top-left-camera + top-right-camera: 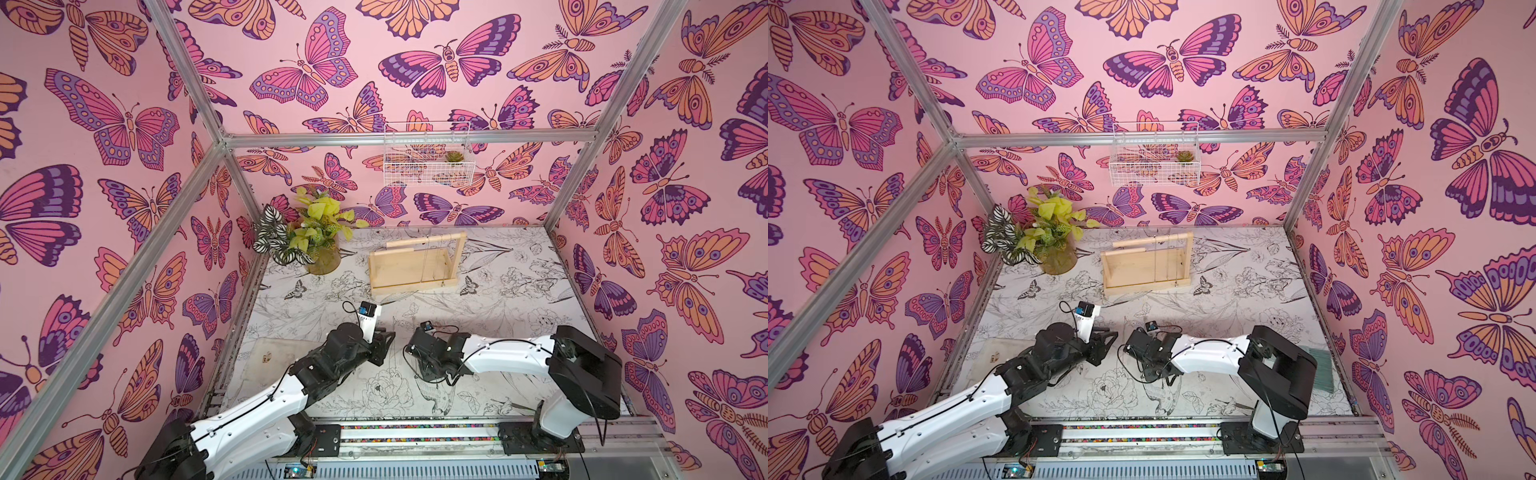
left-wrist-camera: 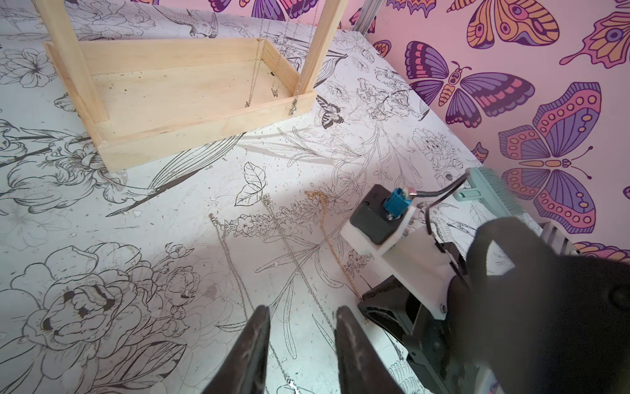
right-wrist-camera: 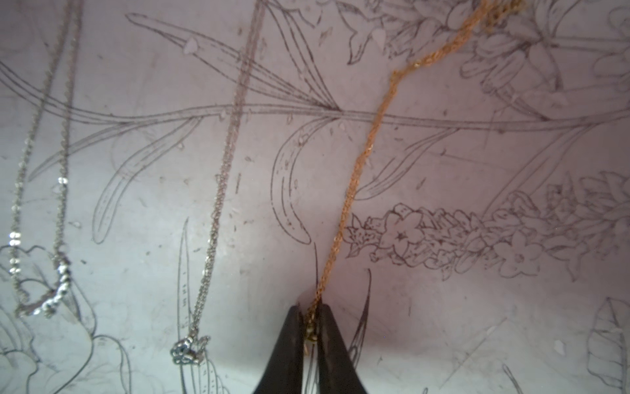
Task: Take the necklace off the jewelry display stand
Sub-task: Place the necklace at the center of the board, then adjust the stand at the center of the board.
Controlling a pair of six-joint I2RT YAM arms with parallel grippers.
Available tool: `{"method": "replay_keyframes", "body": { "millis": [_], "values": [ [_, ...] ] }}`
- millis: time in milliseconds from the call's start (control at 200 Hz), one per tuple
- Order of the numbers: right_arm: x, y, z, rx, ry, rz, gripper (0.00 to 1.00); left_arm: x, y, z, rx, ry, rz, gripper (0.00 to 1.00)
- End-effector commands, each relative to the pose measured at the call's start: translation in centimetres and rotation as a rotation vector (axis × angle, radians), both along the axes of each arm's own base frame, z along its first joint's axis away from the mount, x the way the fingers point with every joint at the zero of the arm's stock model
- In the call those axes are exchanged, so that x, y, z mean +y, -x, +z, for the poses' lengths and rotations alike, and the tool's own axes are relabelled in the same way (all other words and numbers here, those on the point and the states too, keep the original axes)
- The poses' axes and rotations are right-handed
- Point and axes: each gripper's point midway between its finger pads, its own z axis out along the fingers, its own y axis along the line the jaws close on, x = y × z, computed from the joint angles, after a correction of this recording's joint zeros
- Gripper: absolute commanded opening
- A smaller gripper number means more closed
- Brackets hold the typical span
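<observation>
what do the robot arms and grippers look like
The left arm and right arm have white shells, black joints and thin black cables. The left gripper and right gripper each have two dark tapered fingers. A white wrist camera mount carries a blue plug.

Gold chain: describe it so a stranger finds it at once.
On the table, in front of the wooden stand, three chains lie side by side. The gold chain, its end pinched by the right fingers, is the only one not silver.
</observation>
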Motion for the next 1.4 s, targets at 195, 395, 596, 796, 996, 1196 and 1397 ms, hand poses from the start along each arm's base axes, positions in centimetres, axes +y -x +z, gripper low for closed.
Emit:
{"method": "replay_keyframes", "body": {
  "millis": [195, 395, 596, 796, 996, 1196, 1397],
  "values": [
    [-1.1, 2.2, -0.6, -0.001, 0.039, -0.01, 0.15, 0.8, 1.1, -1.8, 0.066, -0.008, 0.005, 0.36],
    [-1.9, 2.8, -0.3, -0.018, 0.043, -0.024, 0.15, 1.0, 1.6, -1.8, 0.084, 0.021, 0.007, 0.35],
    [-2.4, 3.2, 0.4, -0.035, 0.024, -0.031, 0.15, 1.3, 1.8, -1.7, 0.089, 0.027, 0.014, 0.35],
    [0.7, 2.8, 4.4, -0.087, -0.125, 0.052, 0.43, 1.1, 1.7, -1.8, 0.096, 0.023, 0.014, 0.36],
    [0.5, -1.5, 18.3, -0.36, -0.173, 0.094, 0.45, 0.7, 0.8, -0.3, 0.081, -0.002, 0.019, 0.38],
    [-5.5, -7.5, 25.5, -0.477, -0.19, -0.039, 0.42, -0.7, -2.2, 1.8, 0.081, -0.052, 0.012, 0.5],
    [-9.3, -13.3, 25.3, -0.535, -0.251, -0.124, 0.36, -5.1, -8.2, 4.8, -0.047, -0.006, -0.078, 0.61]
  ]
}}
